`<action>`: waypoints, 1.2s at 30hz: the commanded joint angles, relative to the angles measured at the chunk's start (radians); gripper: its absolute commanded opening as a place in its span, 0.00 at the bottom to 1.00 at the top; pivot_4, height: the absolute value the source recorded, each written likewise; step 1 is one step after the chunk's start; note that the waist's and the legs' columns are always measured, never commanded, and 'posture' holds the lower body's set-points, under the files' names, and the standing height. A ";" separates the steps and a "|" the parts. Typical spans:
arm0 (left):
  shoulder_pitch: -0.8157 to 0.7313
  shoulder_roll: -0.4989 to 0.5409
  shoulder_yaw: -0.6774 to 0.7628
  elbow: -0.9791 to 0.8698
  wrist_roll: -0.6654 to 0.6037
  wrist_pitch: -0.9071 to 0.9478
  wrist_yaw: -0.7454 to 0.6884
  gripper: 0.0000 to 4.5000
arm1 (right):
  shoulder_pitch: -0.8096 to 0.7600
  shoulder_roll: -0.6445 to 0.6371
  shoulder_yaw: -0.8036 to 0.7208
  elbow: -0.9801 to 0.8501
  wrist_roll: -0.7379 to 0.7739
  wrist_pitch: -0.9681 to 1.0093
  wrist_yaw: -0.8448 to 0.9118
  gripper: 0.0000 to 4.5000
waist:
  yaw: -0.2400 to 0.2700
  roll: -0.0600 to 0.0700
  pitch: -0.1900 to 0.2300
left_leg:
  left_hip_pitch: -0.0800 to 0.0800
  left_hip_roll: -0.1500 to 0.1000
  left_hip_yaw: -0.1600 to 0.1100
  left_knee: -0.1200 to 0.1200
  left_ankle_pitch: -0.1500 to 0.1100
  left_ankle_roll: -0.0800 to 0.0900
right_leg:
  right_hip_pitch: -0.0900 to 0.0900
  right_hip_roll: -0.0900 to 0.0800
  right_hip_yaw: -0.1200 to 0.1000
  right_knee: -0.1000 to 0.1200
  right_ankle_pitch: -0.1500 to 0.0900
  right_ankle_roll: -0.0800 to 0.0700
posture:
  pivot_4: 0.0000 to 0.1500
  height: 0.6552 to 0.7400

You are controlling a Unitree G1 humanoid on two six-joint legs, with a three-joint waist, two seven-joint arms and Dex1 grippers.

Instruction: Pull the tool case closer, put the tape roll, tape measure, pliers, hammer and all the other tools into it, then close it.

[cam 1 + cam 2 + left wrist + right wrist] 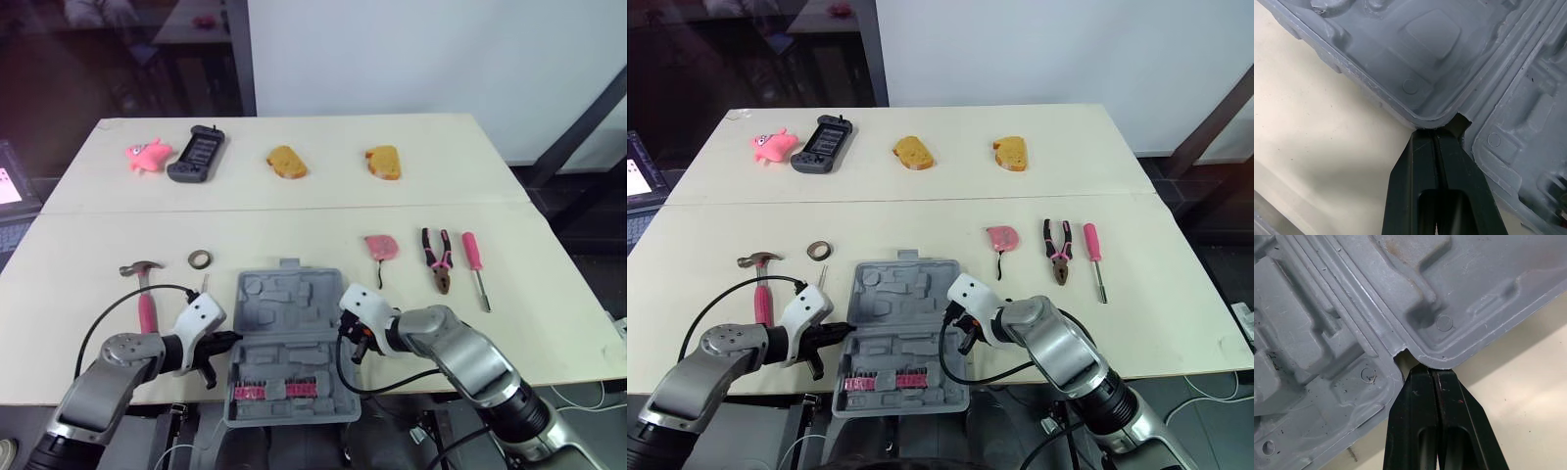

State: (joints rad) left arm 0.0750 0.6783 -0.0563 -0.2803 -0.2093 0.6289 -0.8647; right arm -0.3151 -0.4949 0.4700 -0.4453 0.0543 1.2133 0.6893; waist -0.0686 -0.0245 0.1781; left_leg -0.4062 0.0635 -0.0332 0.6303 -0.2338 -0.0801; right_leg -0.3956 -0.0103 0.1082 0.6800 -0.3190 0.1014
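I'm seeing the tool case (289, 333) as grey moulded plastic, matt, lightly scuffed and speckled with dirt. The bench (549, 323) under it reads smooth, matt, cream. Left end effector (1436, 132) and right end effector (1432, 371): smooth black plastic, faint sheen. Hammer (145, 294) has a dull metal head; screwdriver (477, 272) a pink plastic handle, metal shaft.

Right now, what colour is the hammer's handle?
The hammer handle is pink; left eye view shows it best.
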 commanded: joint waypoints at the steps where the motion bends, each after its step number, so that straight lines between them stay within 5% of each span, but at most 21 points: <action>1: 0.025 0.002 -0.030 0.007 -0.014 0.004 -0.011 0.00 | 0.020 0.009 0.048 -0.014 0.043 0.009 -0.003 0.01 | 0.000 0.000 0.000 | 0.000 0.000 0.000 0.000 0.000 0.000 | 0.000 0.000 0.000 0.000 0.000 0.000 | 1.00 1.00; 21: 0.047 0.150 0.088 0.185 -0.017 -0.180 -0.070 0.00 | 0.144 -0.131 -0.166 0.013 0.106 -0.223 -0.014 0.01 | 0.000 -0.002 -0.001 | 0.000 0.000 0.001 -0.001 0.000 0.000 | -0.001 0.000 0.000 0.000 -0.002 -0.003 | 1.00 1.00; 28: 0.128 0.186 0.361 0.101 -0.268 -0.270 -0.272 0.00 | 0.334 -0.246 -0.549 -0.064 0.251 -0.555 0.145 0.01 | 0.005 -0.004 0.005 | -0.003 0.000 0.002 -0.002 0.000 0.000 | -0.004 -0.001 0.000 -0.001 -0.002 -0.003 | 1.00 1.00; 32: 0.197 0.247 0.483 0.143 -0.278 -0.286 -0.336 0.00 | 0.452 -0.282 -0.767 -0.015 0.316 -0.689 0.239 0.01 | 0.007 -0.005 0.005 | -0.002 0.001 0.002 -0.001 0.000 0.000 | -0.003 -0.001 0.001 -0.001 -0.003 -0.003 | 1.00 1.00; 36: 0.229 0.320 0.631 0.358 -0.252 -0.324 -0.379 0.31 | 0.588 -0.313 -1.031 0.075 0.403 -0.716 0.334 0.31 | 0.009 -0.005 0.006 | -0.002 0.000 0.002 -0.002 0.000 0.000 | -0.003 -0.001 0.000 -0.003 -0.004 -0.004 | 1.00 1.00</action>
State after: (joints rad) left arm 0.3022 0.9740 0.4981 0.0149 -0.4670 0.3317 -1.2286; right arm 0.2585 -0.7937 -0.4552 -0.3805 0.4066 0.5114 0.9871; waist -0.0598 -0.0294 0.1840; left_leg -0.4084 0.0640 -0.0309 0.6281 -0.2339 -0.0800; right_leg -0.3988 -0.0110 0.1086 0.6772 -0.3227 0.0969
